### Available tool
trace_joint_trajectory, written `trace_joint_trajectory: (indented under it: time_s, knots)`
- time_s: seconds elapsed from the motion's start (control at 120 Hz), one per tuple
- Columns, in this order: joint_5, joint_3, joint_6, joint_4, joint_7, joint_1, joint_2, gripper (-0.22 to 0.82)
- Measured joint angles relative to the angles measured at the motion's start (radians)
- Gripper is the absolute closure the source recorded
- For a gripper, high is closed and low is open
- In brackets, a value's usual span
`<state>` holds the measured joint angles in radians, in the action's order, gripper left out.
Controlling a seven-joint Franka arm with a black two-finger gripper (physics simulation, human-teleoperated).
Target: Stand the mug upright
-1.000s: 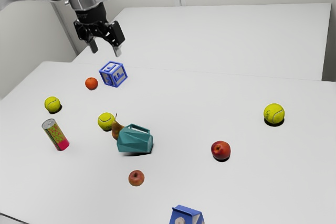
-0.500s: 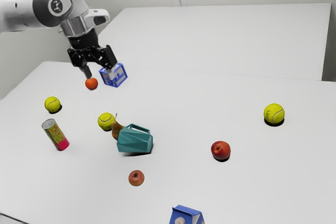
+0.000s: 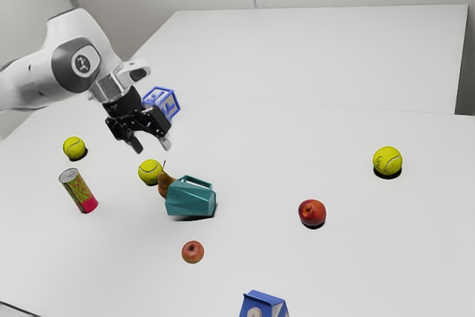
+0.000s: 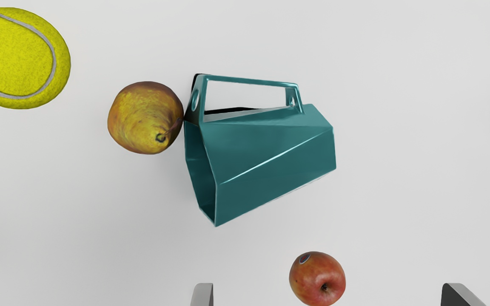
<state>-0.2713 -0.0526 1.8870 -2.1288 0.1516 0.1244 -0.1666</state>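
Left of centre, exterior view: tool stands wide open, empty; mug lies on its side lower down, grasp and righting both outstanding.

No word or number can be read for sure. The toy block has blue marks like letters, too small to tell which. The arm has a round, dark badge with a pale sign in it, too tiny to make out. The apple wears a little oval sticker, dark red with a pale ring. Any writing on the can is too small to read.
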Motion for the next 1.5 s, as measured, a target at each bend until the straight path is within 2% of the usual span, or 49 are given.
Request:
trace_joint_trajectory:
  time_s: [0.283,0.55,1.067,1.5]
  knots:
    - [-0.118,0.004,0.158,-0.140,0.083,0.007,-0.015,0.02]
    - [-0.224,0.008,0.253,-0.194,0.175,0.021,0.010,0.02]
    - [-0.325,0.008,0.300,-0.253,0.319,0.088,0.071,0.02]
    - [-0.535,0.010,0.333,-0.308,0.472,0.104,0.091,0.02]
